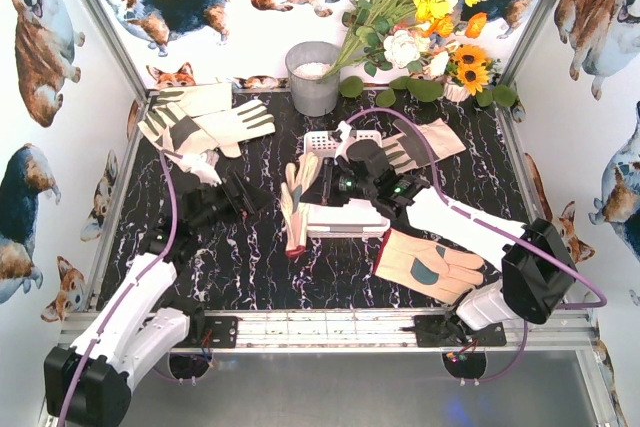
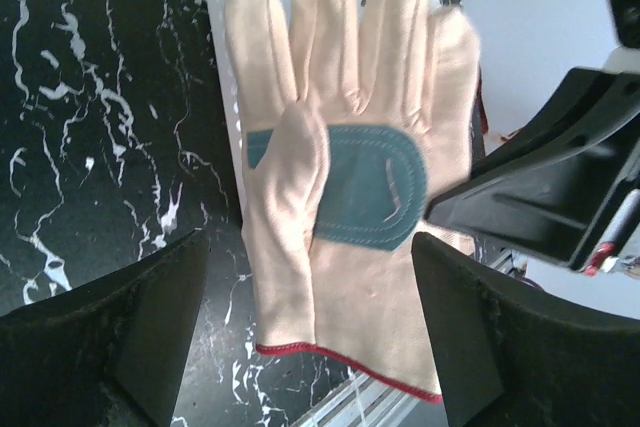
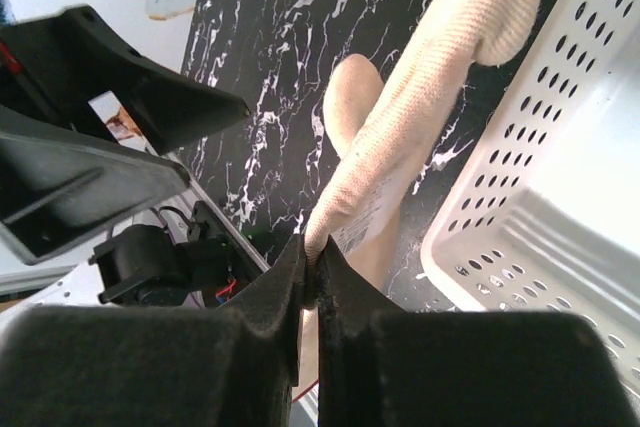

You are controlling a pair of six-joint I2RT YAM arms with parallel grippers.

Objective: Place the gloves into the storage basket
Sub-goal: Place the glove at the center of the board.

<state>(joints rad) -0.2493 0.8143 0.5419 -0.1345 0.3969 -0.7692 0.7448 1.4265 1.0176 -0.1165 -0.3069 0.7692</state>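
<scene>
The basket [image 1: 332,139] stands at the centre of the table [image 1: 250,267]. One glove [image 1: 295,202] is at the basket's left rim, with its fingers toward the far edge and its red-trimmed cuff toward the near edge. In the left wrist view its palm, with a grey-green patch, faces the camera and overlaps the rim; whether it rests on the rim cannot be determined. The right gripper [image 3: 312,265] reaches across the basket from the right, and its fingers are closed tight on a cream fabric edge of this glove. The left gripper [image 2: 310,277] is positioned just left of the glove, with its fingers spread wide, the glove still beyond their tips, and not touching it. The second glove [image 1: 432,267] lies flat near the near edge, right of centre, partly under the right arm. The third glove [image 1: 435,139] lies just beside the basket's far right corner. The glove pile [image 1: 200,122] occupies the far left corner, well apart from the basket. A grey bucket [image 1: 313,77] stands at the far edge, with flowers [image 1: 420,7] to its right.
</scene>
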